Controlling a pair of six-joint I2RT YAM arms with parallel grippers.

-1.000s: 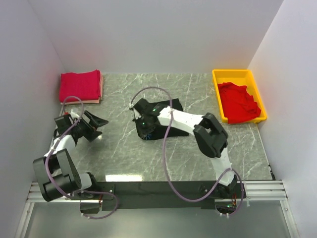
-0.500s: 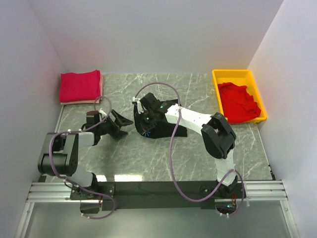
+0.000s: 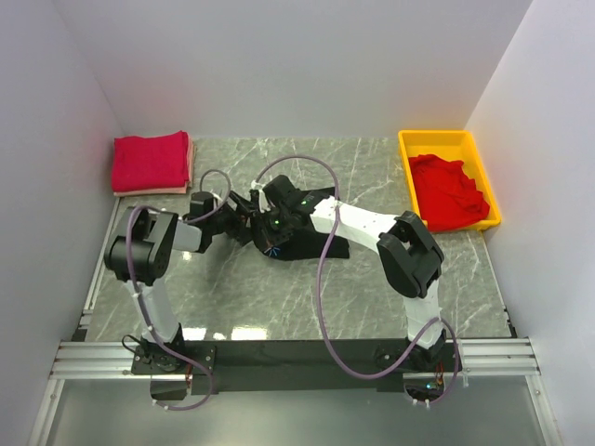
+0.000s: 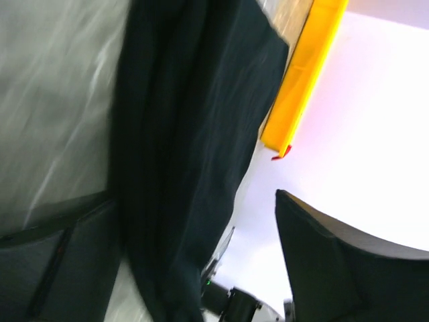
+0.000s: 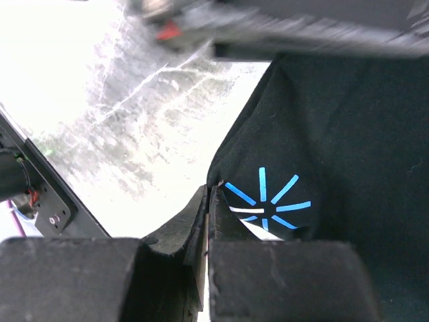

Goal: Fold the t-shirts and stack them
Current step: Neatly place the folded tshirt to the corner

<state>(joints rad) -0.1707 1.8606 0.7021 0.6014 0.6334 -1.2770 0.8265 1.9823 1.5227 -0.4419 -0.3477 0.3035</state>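
Observation:
A black t-shirt (image 3: 321, 232) lies bunched at the middle of the marble table, with a blue star print (image 5: 268, 201) near its edge. My right gripper (image 3: 271, 240) is shut on that edge, and the cloth (image 5: 335, 121) is pinched at its fingertips (image 5: 212, 194). My left gripper (image 3: 244, 219) has reached the shirt's left side. It stands open, with a hanging fold of the black shirt (image 4: 188, 134) between its fingers (image 4: 335, 268), close to the left one. A folded red t-shirt stack (image 3: 150, 162) sits at the back left. Another red t-shirt (image 3: 449, 190) lies crumpled in the tray.
The yellow plastic tray (image 3: 412, 141) stands at the back right; its rim (image 4: 301, 87) also shows in the left wrist view. White walls close in the table on three sides. The arms' cables loop over the table's middle.
My left arm has swung from the table's left side rightward to the black shirt. The right gripper, still shut on the shirt, shifted slightly back early on and has held since.

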